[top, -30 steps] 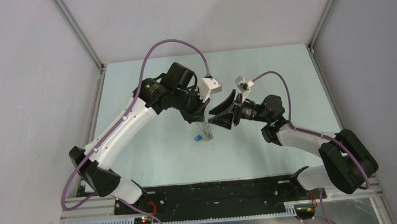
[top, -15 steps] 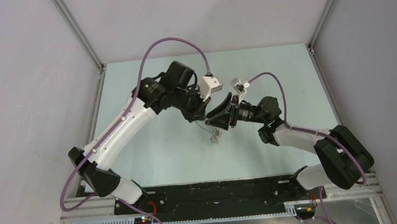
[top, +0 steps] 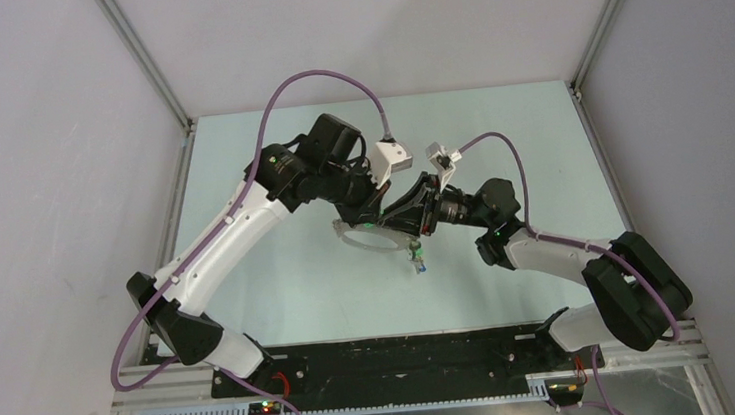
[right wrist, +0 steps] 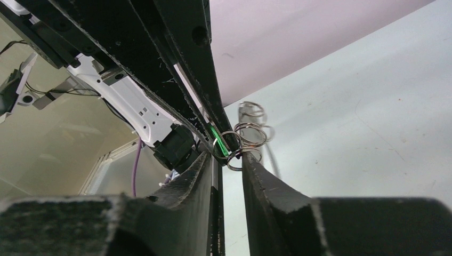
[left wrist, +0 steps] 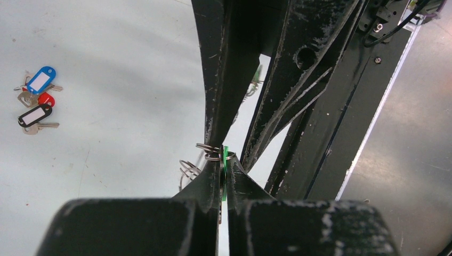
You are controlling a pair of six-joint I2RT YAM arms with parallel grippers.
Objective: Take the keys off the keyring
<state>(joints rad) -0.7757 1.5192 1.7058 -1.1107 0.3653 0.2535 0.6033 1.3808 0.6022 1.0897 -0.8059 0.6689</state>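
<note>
— Why are both arms crowded onto one spot?

— It takes two grips. The left gripper (left wrist: 221,161) has its jaws pressed together on a thin green tab (left wrist: 225,156), which I take for a key's plastic head. The right gripper (right wrist: 229,159) comes in from the opposite side, nose to nose with it. Its jaws stand a sliver apart, tips on either side of the small rings (right wrist: 250,134). I judge it is about to pinch one, to steady it while the key is worked free.

— And the keyring itself?

— Seen from overhead, the keyring (top: 354,240) is mid-table, under the meeting grippers, with a bunch of tagged keys at its near right side. It is lifted, not resting on the table (top: 281,295).

— What do the wrist cameras add?

— The pinch point. From above, the fingers cover most of it (black on black, little to read). The left wrist view shows the green tab between the jaws, and the right wrist view shows the rings bunched at the tips. Only the left wrist view catches the loose keys (left wrist: 36,101), with blue, red and black heads. They lie on the table well apart from the grip, so I judge part of the job is done. The overhead view does not show them.
</note>
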